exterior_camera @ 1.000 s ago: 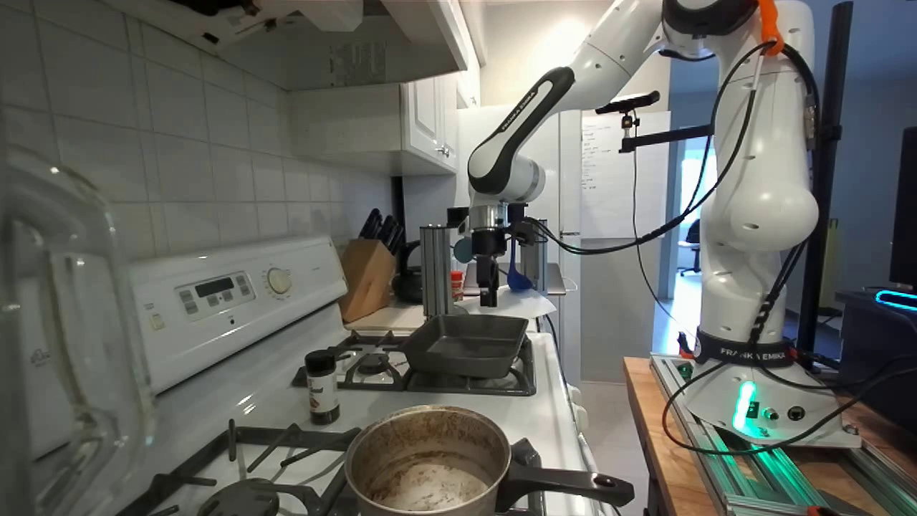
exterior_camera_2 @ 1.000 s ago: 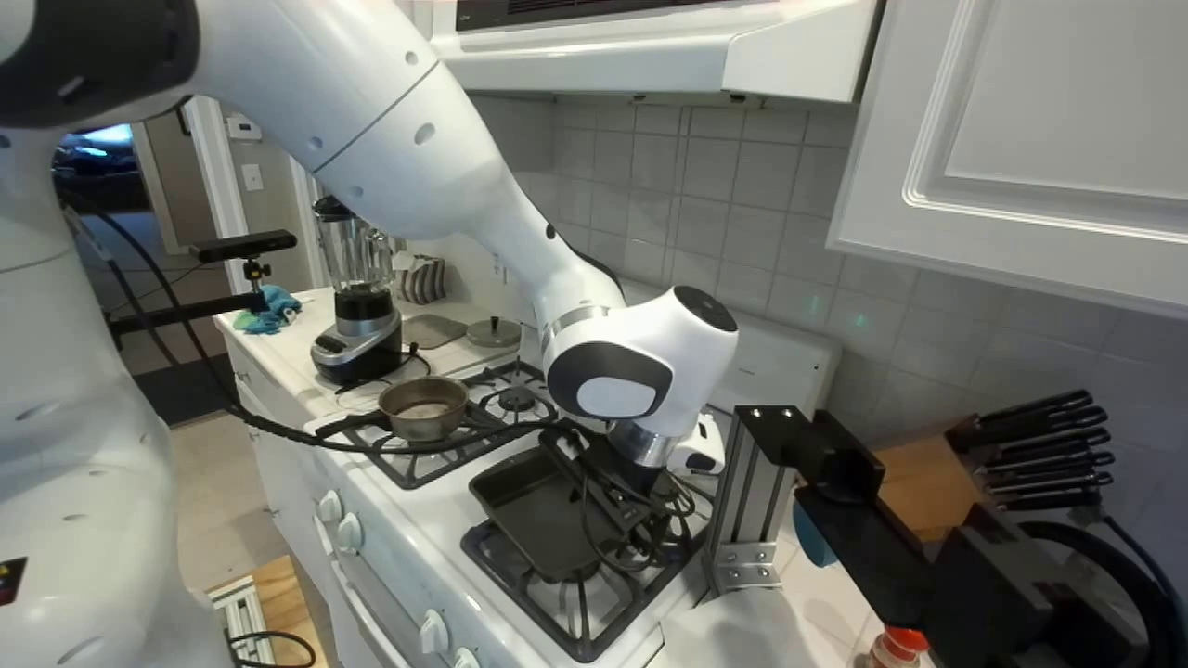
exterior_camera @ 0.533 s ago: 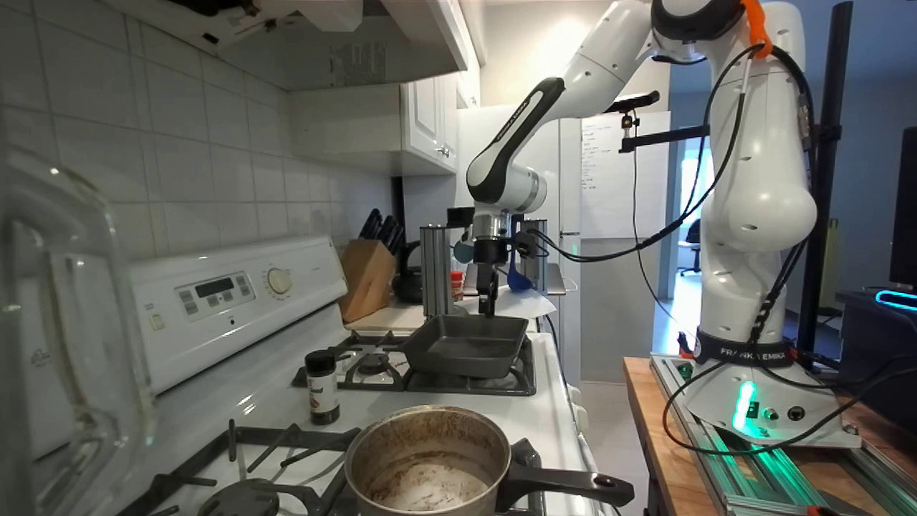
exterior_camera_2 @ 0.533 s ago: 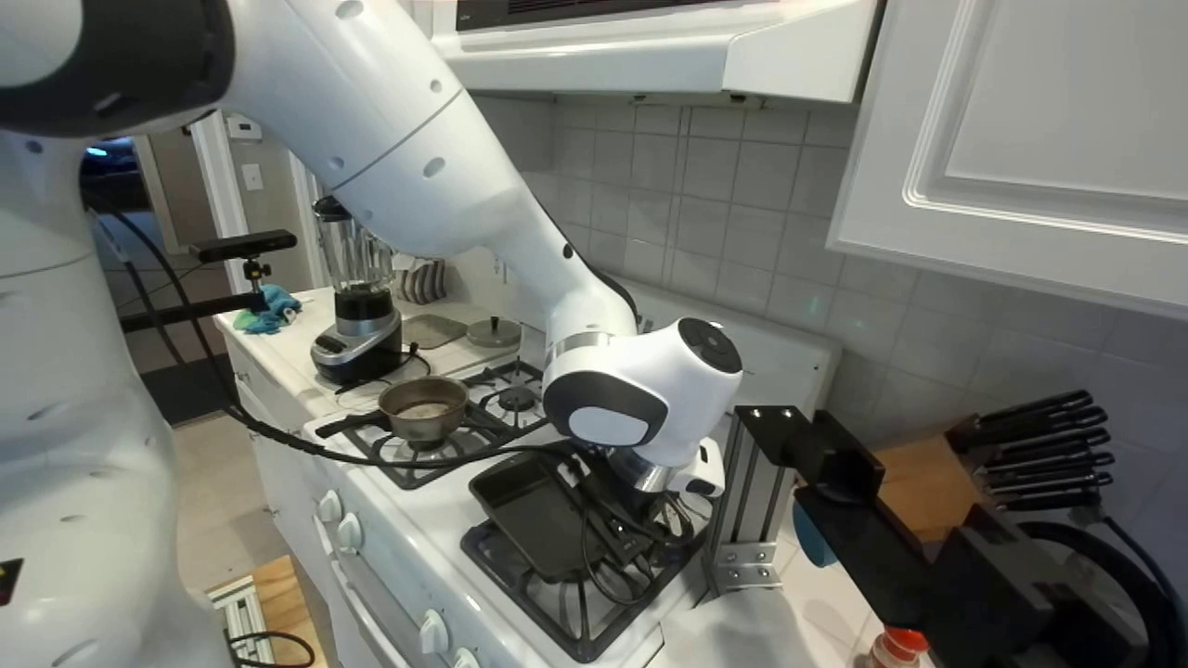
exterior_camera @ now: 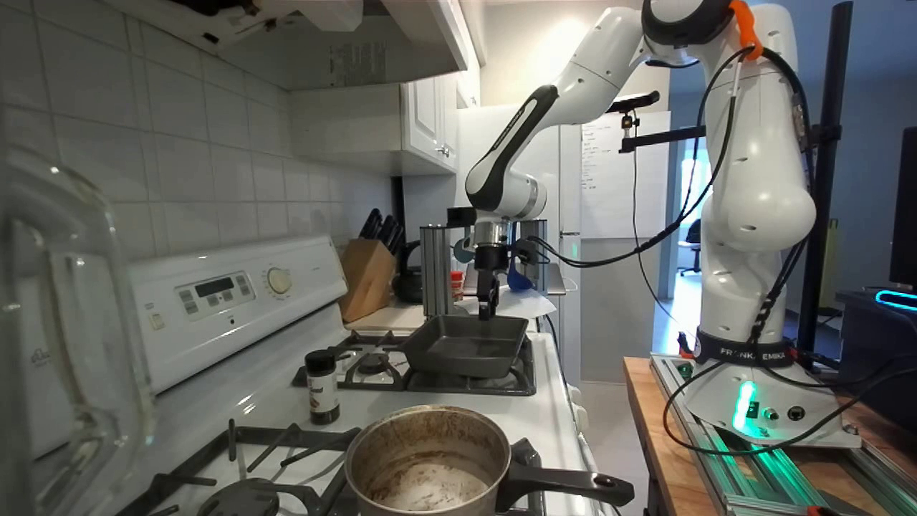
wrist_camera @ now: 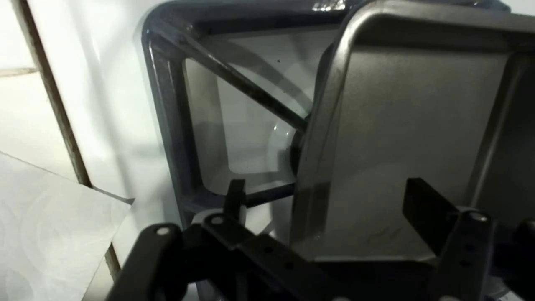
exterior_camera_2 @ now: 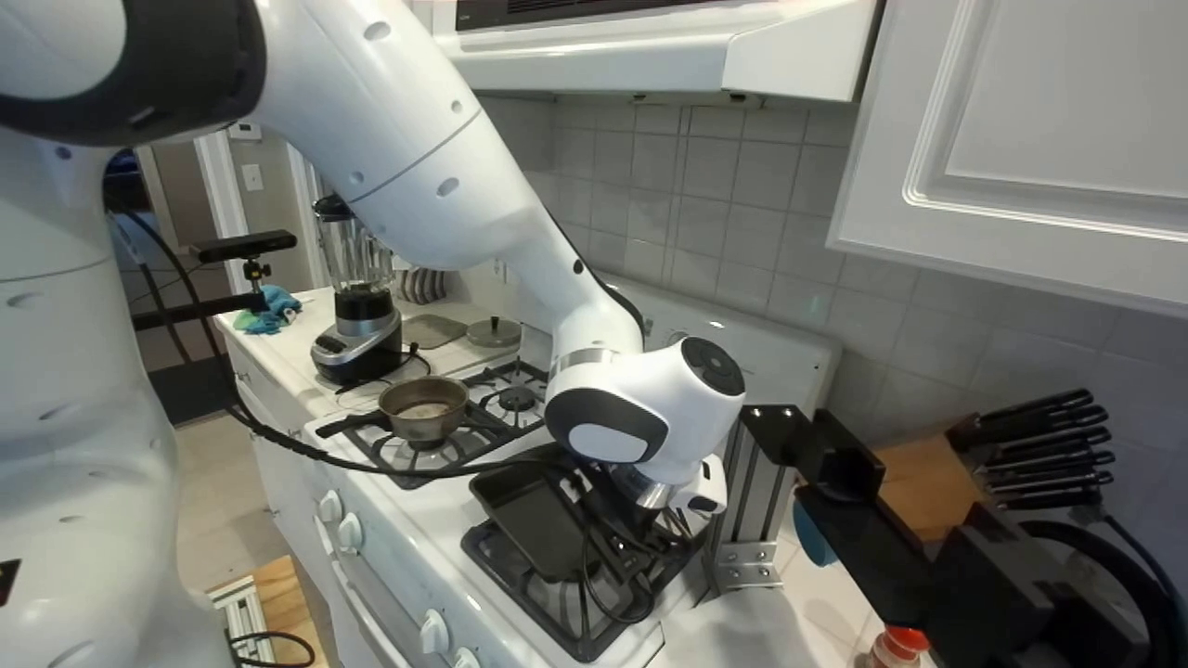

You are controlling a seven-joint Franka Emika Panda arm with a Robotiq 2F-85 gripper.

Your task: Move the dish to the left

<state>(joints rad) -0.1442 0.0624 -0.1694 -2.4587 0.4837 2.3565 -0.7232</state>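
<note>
The dish (exterior_camera: 466, 347), a dark grey, shallow, square pan, sits flat on the far stove grate. It also shows in an exterior view (exterior_camera_2: 534, 520), partly hidden by the wrist and cables, and in the wrist view (wrist_camera: 401, 125). My gripper (wrist_camera: 327, 196) is open with a wide gap. In the wrist view its left finger (wrist_camera: 235, 196) is outside the dish's edge, over the grate. Its right finger (wrist_camera: 422, 209) is over the dish's floor. The dish's wall lies between them, with nothing gripped. In an exterior view the gripper (exterior_camera: 487, 312) is at the dish's far rim.
A steel pot (exterior_camera: 430, 459) stands on the near burner, its handle pointing outward. A small shaker jar (exterior_camera: 322, 387) stands between the burners. A metal post (exterior_camera: 435, 272) and a knife block (exterior_camera: 367, 279) stand behind the dish. White paper (wrist_camera: 54, 234) lies beside the stove.
My gripper has moved down to the dish's far rim, with the arm lowering and the wrist tilting slightly. The dish has not moved.
</note>
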